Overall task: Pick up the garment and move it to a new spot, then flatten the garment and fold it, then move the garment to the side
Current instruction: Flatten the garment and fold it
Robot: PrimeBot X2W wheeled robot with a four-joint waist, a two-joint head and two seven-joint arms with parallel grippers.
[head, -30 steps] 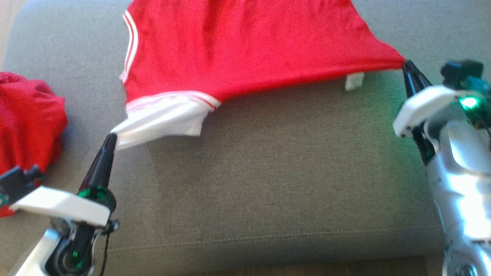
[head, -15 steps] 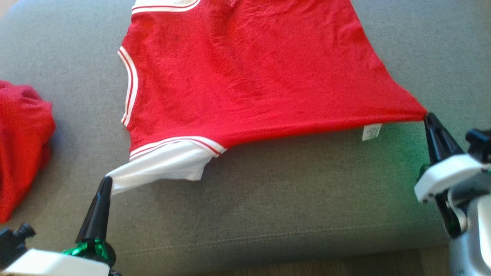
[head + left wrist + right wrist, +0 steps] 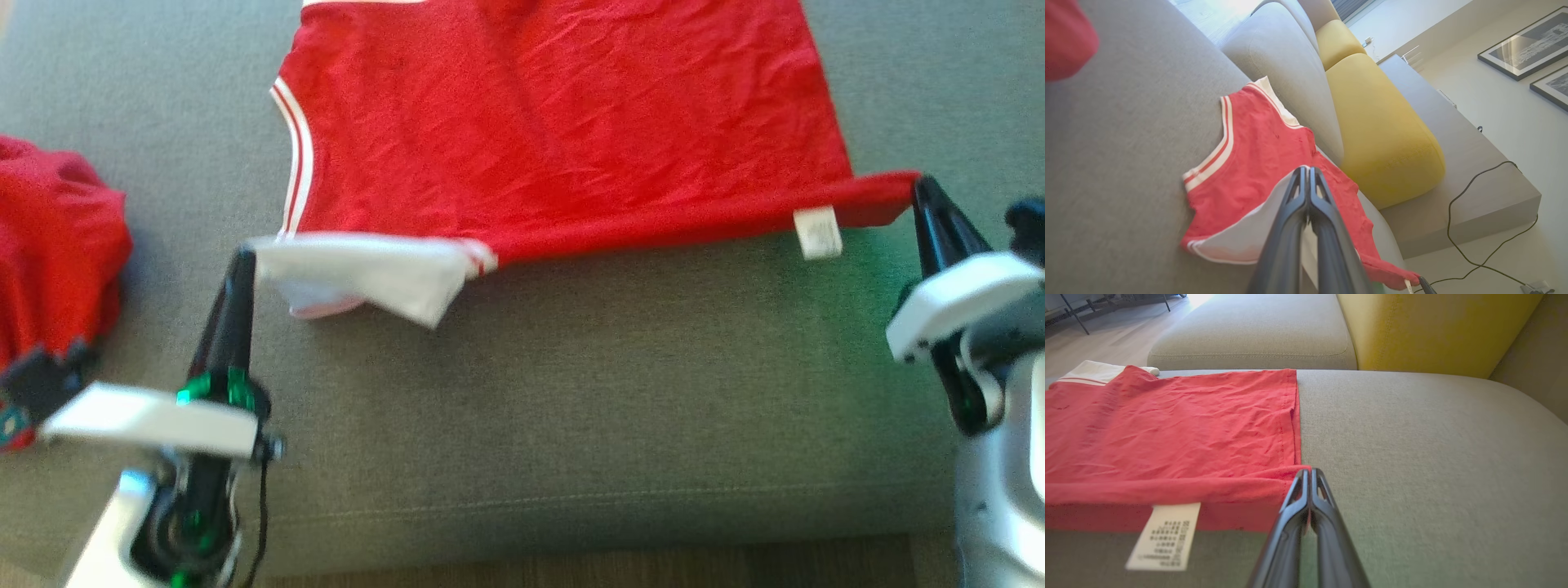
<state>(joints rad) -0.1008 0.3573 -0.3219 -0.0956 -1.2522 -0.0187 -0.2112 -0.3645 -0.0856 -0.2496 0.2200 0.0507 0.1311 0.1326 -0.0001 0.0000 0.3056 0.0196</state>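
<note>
**Item:** red knit garment (image 3: 555, 131) with red-and-white striped trim and a white sleeve.

**Location:** spread over the upper centre of the head view on a grey woven sofa cushion (image 3: 571, 425). The body lies flat and lightly creased. The near edge runs between the two grippers, across the middle of the frame.

**Left gripper** (image 3: 243, 256): lower left of the head view, with its dark fingers pressed together tip to tip on the outer corner of the white sleeve. The sleeve extends from the tips toward the frame's centre.

**Right gripper** (image 3: 922, 184): right edge of the head view at mid-height, clamped on the red hem corner. In the right wrist view the hem is turned over in a narrow band running left from the tips.

**Label:** a white rectangular care tag (image 3: 1164, 535) hangs from the near hem, just left of the right gripper. It carries rows of small dark print, too blurred to read. No brand mark is legible.

**Nearby:**
- a crumpled red cloth heap (image 3: 57, 245) at the left edge of the head view, well apart from the garment
- a mustard-yellow bolster cushion (image 3: 1384, 134) right of centre in the left wrist view
- black-framed pictures (image 3: 1523, 43) at upper right
- a black cable (image 3: 1470, 228) at lower right
</note>
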